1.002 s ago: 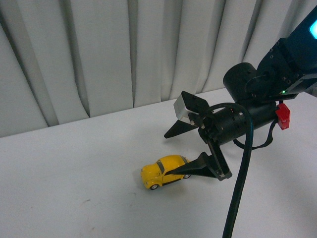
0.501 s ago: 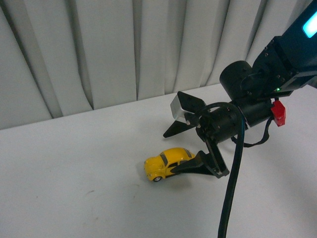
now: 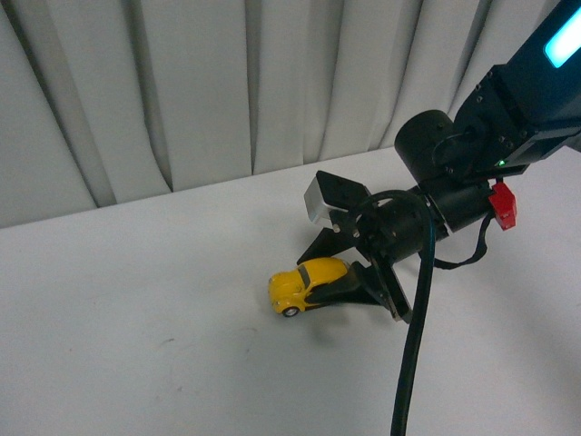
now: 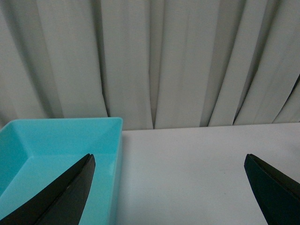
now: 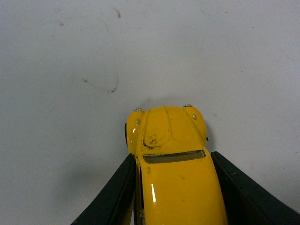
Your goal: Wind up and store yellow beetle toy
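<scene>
The right gripper (image 5: 171,161) is clamping its two dark fingers against both flanks of the yellow beetle toy (image 3: 300,283), which is sitting on its wheels on the white table (image 3: 136,318), while the left gripper (image 4: 168,158) is hanging spread wide near a teal bin (image 4: 56,140).

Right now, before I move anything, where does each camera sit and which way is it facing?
Front view: on the robot's body, facing the white table and curtain; shows the right arm, its right gripper around the yellow beetle toy.
Left wrist view: on the left wrist, facing the curtain over a teal bin; shows the open left gripper.
Right wrist view: on the right wrist, looking down on the toy; shows both fingers flanking it.
Shared: front and right wrist views both show the toy and the right gripper.
</scene>
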Available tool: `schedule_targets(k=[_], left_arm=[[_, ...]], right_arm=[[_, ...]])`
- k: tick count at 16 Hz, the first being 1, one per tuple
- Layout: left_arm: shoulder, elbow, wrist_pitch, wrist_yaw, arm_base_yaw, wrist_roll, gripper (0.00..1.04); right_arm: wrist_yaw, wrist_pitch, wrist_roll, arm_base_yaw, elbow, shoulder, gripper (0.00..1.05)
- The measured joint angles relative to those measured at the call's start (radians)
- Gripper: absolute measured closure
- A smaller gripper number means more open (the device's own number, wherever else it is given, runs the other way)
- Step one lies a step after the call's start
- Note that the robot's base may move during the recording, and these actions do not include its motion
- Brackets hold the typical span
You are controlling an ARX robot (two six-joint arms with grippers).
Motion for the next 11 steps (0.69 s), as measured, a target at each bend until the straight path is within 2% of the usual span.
schedule_targets(k=[1, 2, 11], left_arm=[[0.0, 0.0, 0.0, 0.0, 0.0, 0.0, 0.07], [0.0, 0.0, 0.0, 0.0, 0.0, 0.0, 0.07], [0.0, 0.0, 0.0, 0.0, 0.0, 0.0, 0.07]], right_arm=[[0.0, 0.0, -0.001, -0.001, 0.0, 0.0, 0.61], [0.0, -0.004, -0.005, -0.003, 0.001, 0.0, 0.63], [0.021, -0.135, -0.156, -0.013, 0.077, 0.038, 0.64]])
